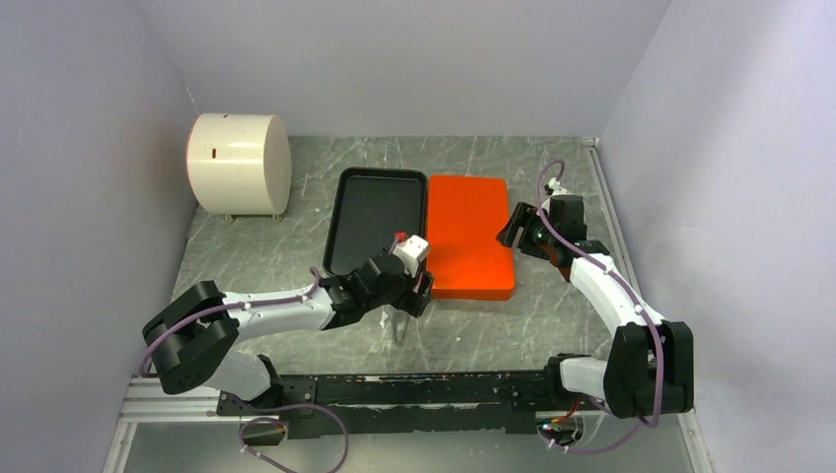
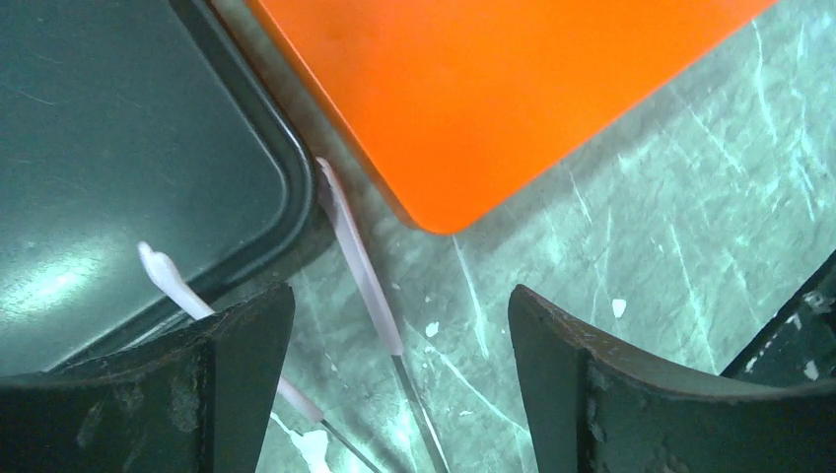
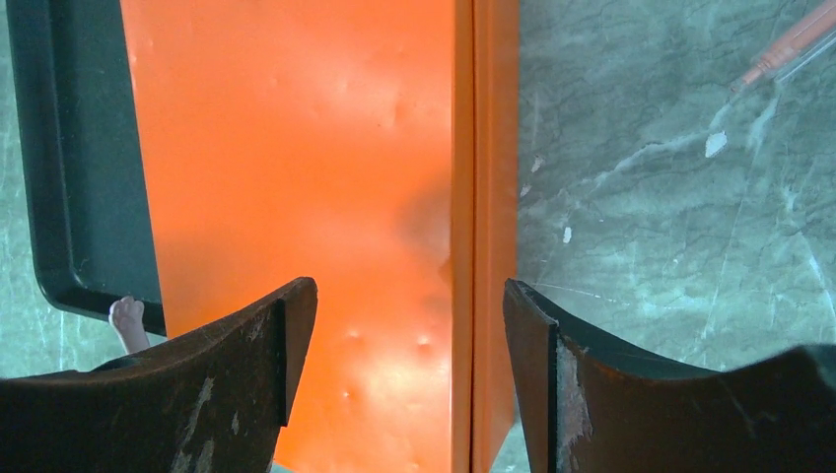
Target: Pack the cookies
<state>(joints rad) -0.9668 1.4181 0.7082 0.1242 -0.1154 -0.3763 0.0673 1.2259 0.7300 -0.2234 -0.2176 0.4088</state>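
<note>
Left wrist | left gripper (image 2: pixel 399 315) over tongs (image 2: pixel 360 261) | orange box (image 2: pixel 473 89) beside black tray (image 2: pixel 128 128)

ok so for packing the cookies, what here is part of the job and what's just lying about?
Likely for the job: black tray, orange box, tongs on the table by the tray's corner. No cookies in view.
Lying about: white cylinder at the back left.

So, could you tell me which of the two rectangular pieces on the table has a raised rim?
The black tray, on the left: a rim surrounds its sunken floor, whereas the orange box beside it is flat-topped.
</note>
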